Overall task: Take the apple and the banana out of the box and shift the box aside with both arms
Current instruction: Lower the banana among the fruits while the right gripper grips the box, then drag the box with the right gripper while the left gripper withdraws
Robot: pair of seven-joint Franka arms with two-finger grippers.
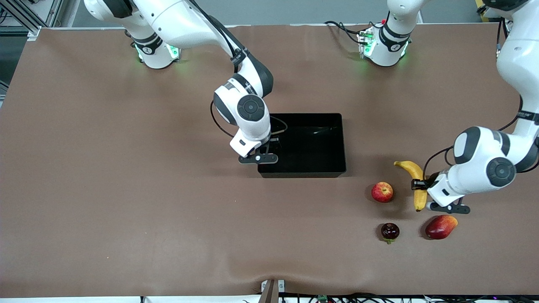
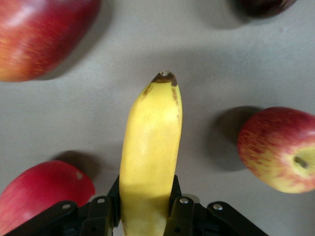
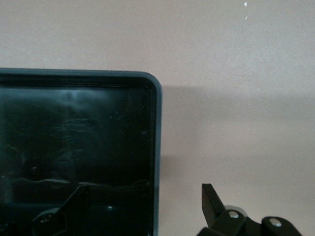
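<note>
The left gripper (image 1: 421,184) pinches the long curved yellow banana (image 1: 415,179) beside the small streaked red apple (image 1: 382,192), while the right gripper (image 3: 147,196), jaws spread, straddles the glossy black plastic bin's (image 1: 341,143) wall

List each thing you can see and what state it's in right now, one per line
banana: gripped by the left pincer.
left pincer: shut on the banana.
right pincer: open, straddling the black bin's wall.
black bin: upright on the table, nothing inside.
apple: loose on the table, beside the banana.
mango: loose on the table.
dark red fruit: loose on the table.
</note>
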